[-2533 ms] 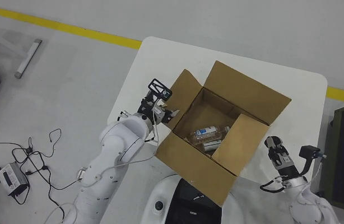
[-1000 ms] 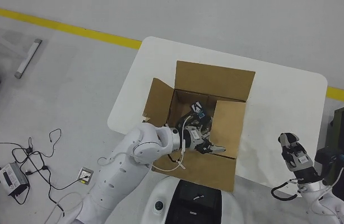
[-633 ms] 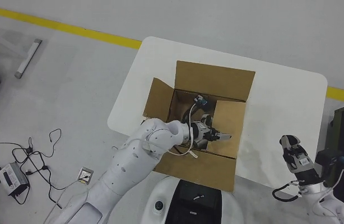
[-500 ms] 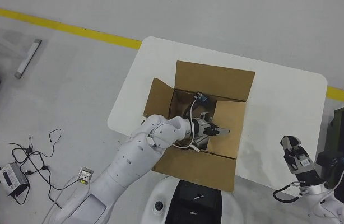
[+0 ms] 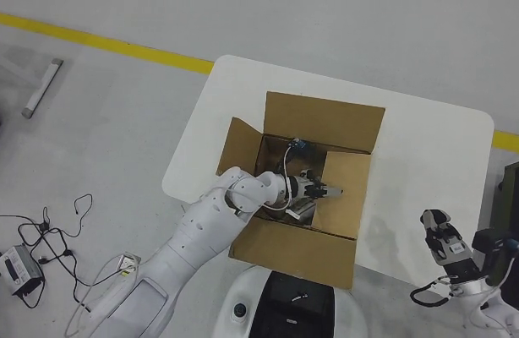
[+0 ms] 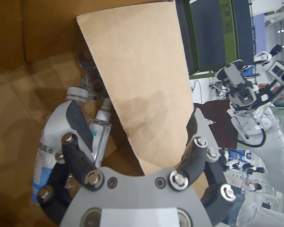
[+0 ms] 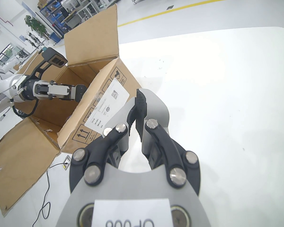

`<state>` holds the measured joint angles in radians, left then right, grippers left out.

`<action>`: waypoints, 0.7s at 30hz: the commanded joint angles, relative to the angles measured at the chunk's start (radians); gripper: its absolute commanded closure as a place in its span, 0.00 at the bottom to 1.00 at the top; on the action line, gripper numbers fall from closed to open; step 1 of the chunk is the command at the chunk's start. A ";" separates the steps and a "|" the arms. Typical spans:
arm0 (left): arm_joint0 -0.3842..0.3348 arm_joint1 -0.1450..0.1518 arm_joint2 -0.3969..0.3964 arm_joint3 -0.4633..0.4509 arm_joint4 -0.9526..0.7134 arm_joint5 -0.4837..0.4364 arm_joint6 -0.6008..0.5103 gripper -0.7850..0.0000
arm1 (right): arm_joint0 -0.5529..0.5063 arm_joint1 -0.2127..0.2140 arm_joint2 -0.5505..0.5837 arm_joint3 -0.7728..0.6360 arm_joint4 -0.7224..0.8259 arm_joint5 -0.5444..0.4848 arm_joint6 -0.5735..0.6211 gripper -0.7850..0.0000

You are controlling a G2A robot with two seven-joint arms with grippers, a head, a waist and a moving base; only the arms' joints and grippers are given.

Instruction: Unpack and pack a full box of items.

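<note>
**Left pincer astride the side flap; contents untouched**

- The box (image 5: 327,127) stands open on the white surface (image 5: 420,152). Its far flap stands up, tilted outward, and its near flap hangs toward the robot.
- The left arm reaches in over the box's left side. The left pincer (image 6: 132,116) has its fingers apart, one on each side of the right-hand side flap (image 6: 142,72), which leans in over the opening. The inner finger (image 6: 77,121) is down inside the box and the outer one is outside the flap. I cannot tell whether either pad is touching the card.
- Judgement: the straddle looks meant to catch this flap and swing it outward, since it overhangs part of the contents.
- Items lie loose on the box floor: a clear bottle (image 6: 41,166) with a white cap, a white tube (image 6: 100,128) just beside it, and a metal fitting (image 6: 94,87) partly under the flap. The pincer holds none of them.
- The right pincer (image 7: 138,109) has its fingers together and nothing between them. It is parked over bare surface, well apart from the box. This probably keeps it out of the left arm's way.
- Task progress: early, with unpacking not yet begun.
- Risk: pulling on the thin flap may drag the light box.
</note>
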<state>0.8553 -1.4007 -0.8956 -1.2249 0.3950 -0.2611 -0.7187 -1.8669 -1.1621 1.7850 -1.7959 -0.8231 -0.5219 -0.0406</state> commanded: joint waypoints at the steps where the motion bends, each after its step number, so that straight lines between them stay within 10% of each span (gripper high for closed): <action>1: -0.006 -0.001 0.003 0.007 -0.014 -0.007 -0.009 0.00 | 0.007 -0.001 -0.014 0.008 -0.004 -0.001 0.005 1.00; 21: -0.020 -0.022 -0.001 0.001 -0.296 -0.088 -0.052 0.00 | 0.050 -0.008 -0.110 0.072 -0.048 0.004 0.008 1.00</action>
<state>0.8325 -1.4215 -0.8931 -1.2152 0.1273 -0.3468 -0.7719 -1.8210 -1.1698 1.6805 -1.7257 -0.8689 -0.5207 -0.0311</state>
